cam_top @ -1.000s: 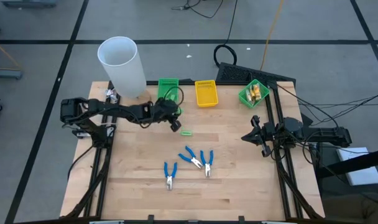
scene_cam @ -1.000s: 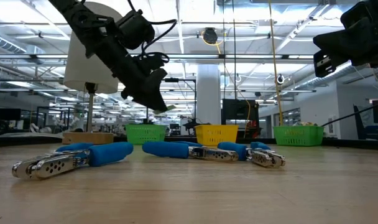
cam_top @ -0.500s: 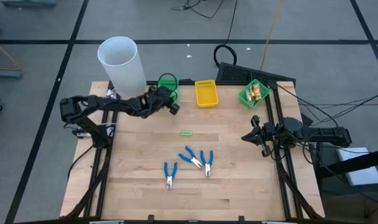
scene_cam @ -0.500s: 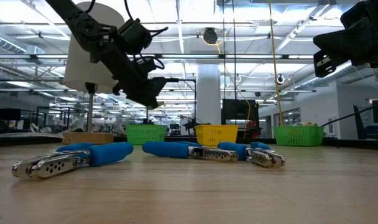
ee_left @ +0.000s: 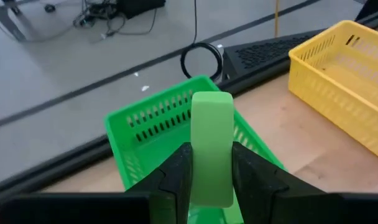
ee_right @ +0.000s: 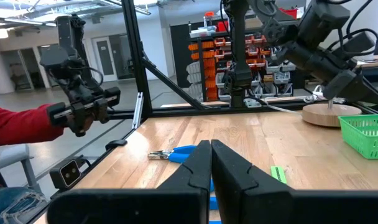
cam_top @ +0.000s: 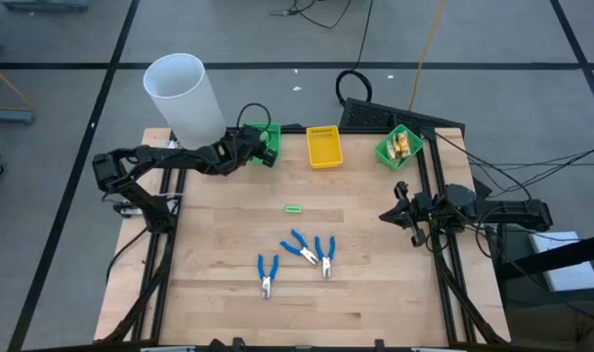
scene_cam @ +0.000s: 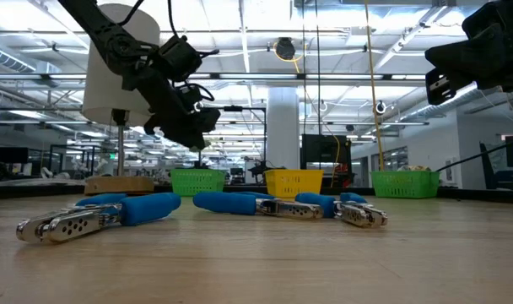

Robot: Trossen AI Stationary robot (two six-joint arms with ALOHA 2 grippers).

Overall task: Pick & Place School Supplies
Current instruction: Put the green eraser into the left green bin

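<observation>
Holding a smooth, rounded light-green block (ee_left: 211,149) between its fingers, the left gripper (cam_top: 261,147) has moved from mid-table to above the slotted green plastic bin (cam_top: 270,130); release looks imminent. Another green piece (cam_top: 293,208) lies on the wooden table (cam_top: 375,274). The right gripper (cam_top: 402,213) waits with fingers closed.

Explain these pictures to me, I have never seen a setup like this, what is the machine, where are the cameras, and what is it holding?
Two dark robot arms work at a wooden table. One camera looks straight down, one sits at table height, and one rides on each wrist. The left gripper pinches a light-green piece above the green bin. The right gripper waits shut at the table's right edge. On the wood lie three blue-handled pliers and another green piece. Along the back stand a yellow bin, a second green bin and a white cylinder.
</observation>
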